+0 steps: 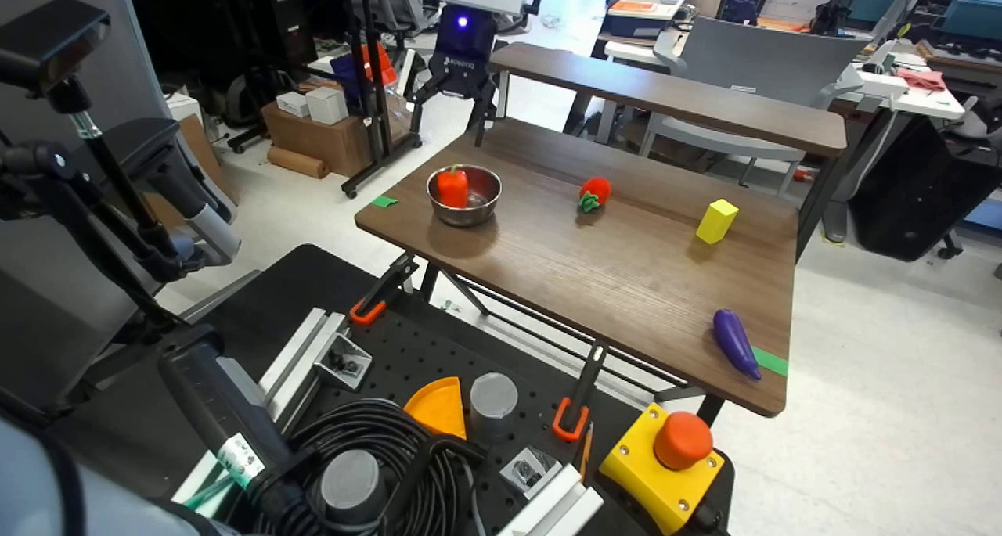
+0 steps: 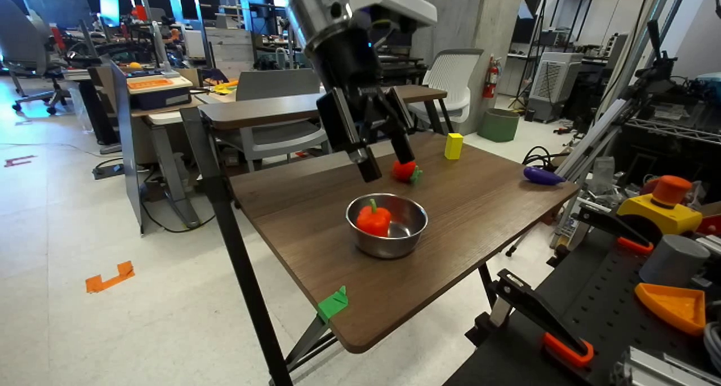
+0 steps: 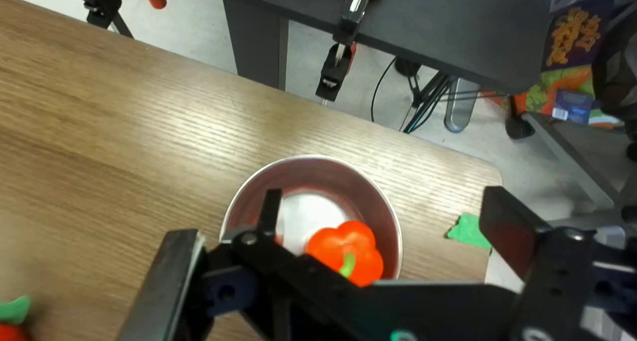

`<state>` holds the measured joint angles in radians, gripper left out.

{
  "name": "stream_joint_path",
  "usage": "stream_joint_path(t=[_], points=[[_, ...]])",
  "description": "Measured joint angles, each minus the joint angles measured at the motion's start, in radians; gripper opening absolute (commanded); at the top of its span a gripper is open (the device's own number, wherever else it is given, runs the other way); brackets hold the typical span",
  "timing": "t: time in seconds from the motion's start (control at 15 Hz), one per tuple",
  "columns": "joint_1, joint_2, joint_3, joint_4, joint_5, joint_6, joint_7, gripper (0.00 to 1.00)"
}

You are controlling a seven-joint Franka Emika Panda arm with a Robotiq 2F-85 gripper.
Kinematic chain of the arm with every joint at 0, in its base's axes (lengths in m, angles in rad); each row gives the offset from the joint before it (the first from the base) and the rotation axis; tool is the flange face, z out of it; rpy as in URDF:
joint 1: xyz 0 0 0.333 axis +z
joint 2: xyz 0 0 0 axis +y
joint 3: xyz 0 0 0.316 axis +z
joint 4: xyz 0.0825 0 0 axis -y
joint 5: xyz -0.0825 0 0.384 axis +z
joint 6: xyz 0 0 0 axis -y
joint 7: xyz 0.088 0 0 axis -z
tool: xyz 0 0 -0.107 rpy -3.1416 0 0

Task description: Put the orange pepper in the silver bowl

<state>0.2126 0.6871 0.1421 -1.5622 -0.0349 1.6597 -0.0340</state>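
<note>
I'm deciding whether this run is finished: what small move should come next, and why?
I'd probably lift the pincer up and away: the orange pepper already sits inside the silver bowl, and the jaws stand wide apart, holding nothing.

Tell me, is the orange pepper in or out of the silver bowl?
In: all three views show the orange pepper inside the silver bowl; the open claw isn't holding it.
</note>
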Motion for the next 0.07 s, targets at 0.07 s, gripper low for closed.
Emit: stream_joint_path(t=[0.07], points=[[-0.001,-0.046,-0.003,-0.041,-0.003,0.033,0.002,1.0]])
